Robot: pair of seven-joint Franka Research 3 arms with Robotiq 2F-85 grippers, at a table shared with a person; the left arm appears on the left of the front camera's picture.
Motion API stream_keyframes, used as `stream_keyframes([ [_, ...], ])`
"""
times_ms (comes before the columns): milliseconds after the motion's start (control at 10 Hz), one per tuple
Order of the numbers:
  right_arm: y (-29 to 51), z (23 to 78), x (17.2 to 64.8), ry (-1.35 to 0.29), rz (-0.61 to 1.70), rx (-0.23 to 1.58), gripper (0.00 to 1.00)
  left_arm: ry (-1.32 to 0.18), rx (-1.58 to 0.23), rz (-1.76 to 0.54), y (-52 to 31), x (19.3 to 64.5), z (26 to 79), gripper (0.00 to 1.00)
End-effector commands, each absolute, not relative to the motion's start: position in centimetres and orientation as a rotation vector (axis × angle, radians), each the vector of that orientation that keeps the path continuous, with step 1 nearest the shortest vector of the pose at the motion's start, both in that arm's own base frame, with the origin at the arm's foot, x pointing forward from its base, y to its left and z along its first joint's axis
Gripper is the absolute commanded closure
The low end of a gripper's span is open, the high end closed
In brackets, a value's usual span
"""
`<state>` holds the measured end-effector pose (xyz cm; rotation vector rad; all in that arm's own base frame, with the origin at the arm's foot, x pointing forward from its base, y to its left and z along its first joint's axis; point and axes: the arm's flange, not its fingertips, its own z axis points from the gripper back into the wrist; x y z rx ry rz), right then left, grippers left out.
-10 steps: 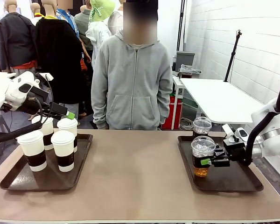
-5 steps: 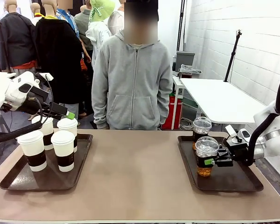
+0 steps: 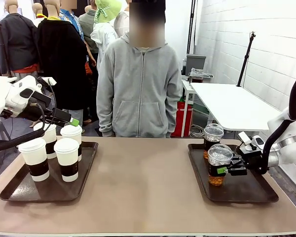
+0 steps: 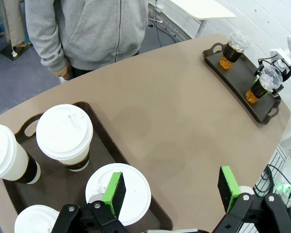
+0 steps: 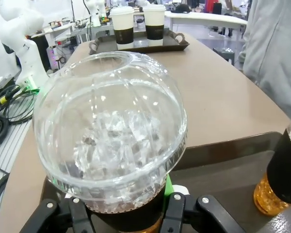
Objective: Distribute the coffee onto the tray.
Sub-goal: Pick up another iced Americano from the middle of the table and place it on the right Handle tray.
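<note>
Four white-lidded paper cups with brown sleeves point(image 3: 68, 158) stand on the left brown tray point(image 3: 19, 190). My left gripper point(image 3: 71, 121) hovers open above them; in its wrist view one green pad is over a lid point(image 4: 131, 191), the other over bare tabletop. Two clear dome-lidded cups of amber drink are on the right tray point(image 3: 251, 192). My right gripper point(image 3: 226, 171) is shut on the nearer dome cup point(image 3: 218, 165), whose dome looms large in the right wrist view point(image 5: 109, 145). The other dome cup point(image 3: 213, 136) stands just behind it, also seen as a dome cup point(image 5: 286, 174) at the edge.
A person in a grey hoodie point(image 3: 138, 84) stands at the far side, arms down. The tan tabletop point(image 3: 143, 182) lies bare between the trays. A white table point(image 3: 232, 106) and cables lie off to the right.
My right gripper has carried the held dome cup a little to the right over the right tray. The left arm and the paper cups have not moved.
</note>
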<state>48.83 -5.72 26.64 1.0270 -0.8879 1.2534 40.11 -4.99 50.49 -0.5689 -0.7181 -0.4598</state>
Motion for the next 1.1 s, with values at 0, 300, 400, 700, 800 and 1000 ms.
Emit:
stream_keyframes([
  [0, -6.4, 26.7, 48.7, -0.861, 1.275, 1.055, 0.2, -0.732, -0.585, -0.478, -4.8, 40.5, 50.2, 0.0],
  [300, -6.5, 26.5, 48.7, -0.836, 1.263, 1.066, 0.0, -0.732, -0.585, -0.478, -4.8, 40.5, 50.2, 0.0],
  [400, -6.7, 26.5, 48.6, -0.831, 1.252, 1.066, 0.0, -0.732, -0.585, -0.478, -4.8, 40.5, 50.2, 0.0],
  [700, -7.5, 26.2, 47.9, -0.832, 1.218, 1.073, 0.0, -0.732, -0.585, -0.478, -4.8, 40.5, 50.2, 0.0],
  [800, -8.0, 26.1, 47.6, -0.834, 1.203, 1.064, 0.0, -0.732, -0.585, -0.478, -4.8, 40.5, 50.2, 0.0],
  [1000, -9.2, 26.0, 46.8, -0.854, 1.169, 1.053, 0.0, -0.732, -0.585, -0.478, -4.8, 40.5, 50.2, 0.0],
])
